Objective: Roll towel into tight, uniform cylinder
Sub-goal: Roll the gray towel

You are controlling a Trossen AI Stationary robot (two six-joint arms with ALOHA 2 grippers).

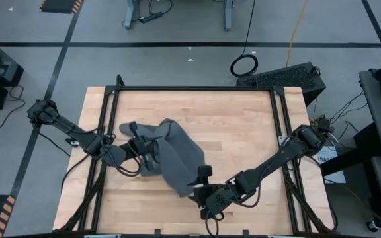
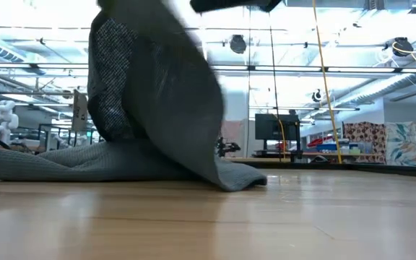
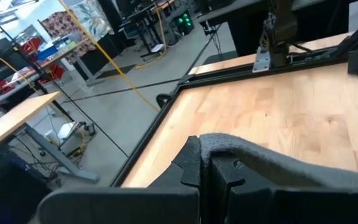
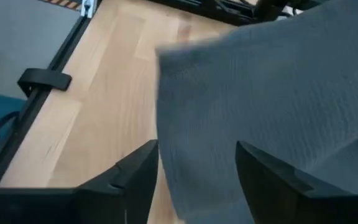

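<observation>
The dark grey towel [image 1: 170,155] lies crumpled across the table's left middle. Part of it is raised, and in the low view the towel [image 2: 157,94] rises out of the top of the picture, with its lower folds on the wood. My left gripper [image 1: 141,149] is shut on the towel at its left side. My right gripper [image 1: 202,180] stands open at the towel's near right corner; in its wrist view the cloth [image 4: 247,93] shows between and beyond its spread fingers. No rolled cylinder shows. My left gripper pinches a raised fold of the towel [image 3: 215,144] between its two shut fingers. It comes nearly level from the table's left side. The cloth runs away from the fingers toward the table's middle, and the towel's other parts lie on the wood. My right gripper's fingers [image 4: 138,171] stand apart on either side of the towel's edge [image 4: 166,124]; whether they touch it I cannot tell.
Bare wood [image 1: 243,132] lies to the right of and beyond the towel. Black frame rails [image 1: 197,89] run along the table's far and side edges. Desks and cables fill the room beyond the table.
</observation>
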